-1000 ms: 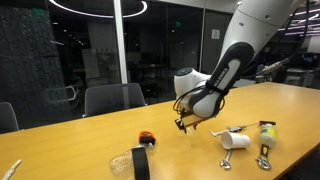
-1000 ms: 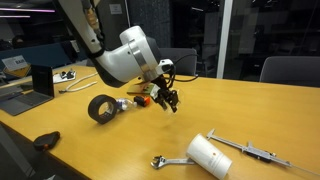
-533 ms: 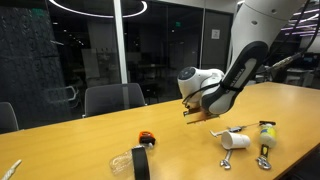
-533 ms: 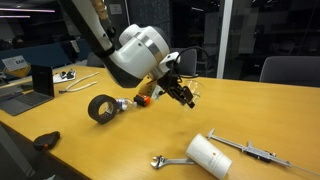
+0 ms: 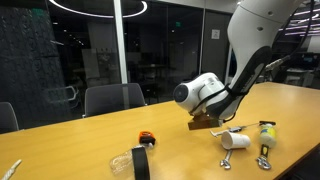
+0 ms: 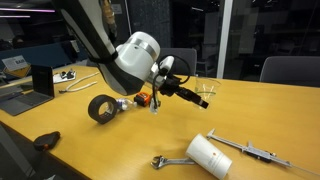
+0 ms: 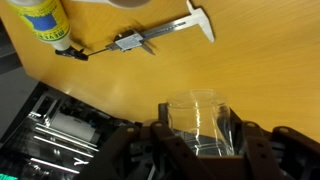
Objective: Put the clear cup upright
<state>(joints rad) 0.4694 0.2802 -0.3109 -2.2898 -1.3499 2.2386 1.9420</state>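
Note:
The clear cup (image 7: 200, 125) is a small see-through tumbler held between the fingers of my gripper (image 7: 200, 140), which is shut on it. In both exterior views the gripper (image 6: 200, 96) (image 5: 206, 122) reaches out sideways well above the wooden table (image 6: 260, 115). The cup (image 6: 205, 95) shows faintly at the fingertips. Whether it touches the table I cannot tell.
A white cup (image 6: 210, 155) (image 5: 236, 141) lies on its side next to a caliper (image 7: 150, 38) (image 6: 252, 151), a wrench (image 6: 168, 160) and a yellow bottle (image 5: 267, 132) (image 7: 45, 22). A black tape roll (image 6: 103, 108) and an orange object (image 6: 143, 99) lie behind the arm. Chairs (image 5: 112, 98) stand along the table's far edge.
The wrist has turned from pointing down to pointing sideways. The gripper has moved toward the white cup's side of the table and higher, with the clear cup still in it.

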